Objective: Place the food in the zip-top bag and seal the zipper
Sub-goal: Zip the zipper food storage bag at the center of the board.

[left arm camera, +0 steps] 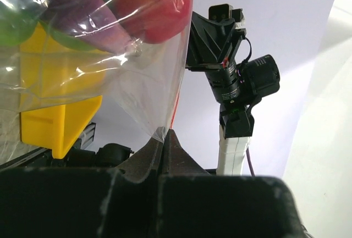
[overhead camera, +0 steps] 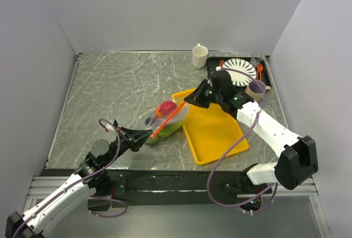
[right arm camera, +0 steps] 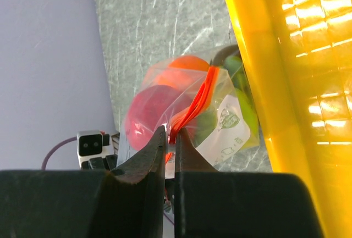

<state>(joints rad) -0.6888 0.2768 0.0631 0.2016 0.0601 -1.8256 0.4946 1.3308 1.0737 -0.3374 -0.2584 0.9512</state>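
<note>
The clear zip-top bag [overhead camera: 168,121] lies on the marble table beside the yellow tray [overhead camera: 214,131], with the food inside: a red fruit [overhead camera: 166,108], green ones [overhead camera: 171,130] and an orange one [right arm camera: 184,66]. The orange-red zipper [overhead camera: 169,120] runs diagonally across the bag. My left gripper [overhead camera: 147,135] is shut on the bag's near corner [left arm camera: 159,132]; red [left arm camera: 157,7], purple [left arm camera: 82,21] and green [left arm camera: 16,23] fruits show through the plastic. My right gripper [overhead camera: 190,99] is shut on the zipper's far end [right arm camera: 190,111], with the red fruit [right arm camera: 144,118] just beyond its tips.
A white mug [overhead camera: 199,56] stands at the back. A black tray [overhead camera: 264,76] at the back right holds a striped plate [overhead camera: 241,70] and a mauve cup [overhead camera: 256,90]. Walls close in the left, back and right sides.
</note>
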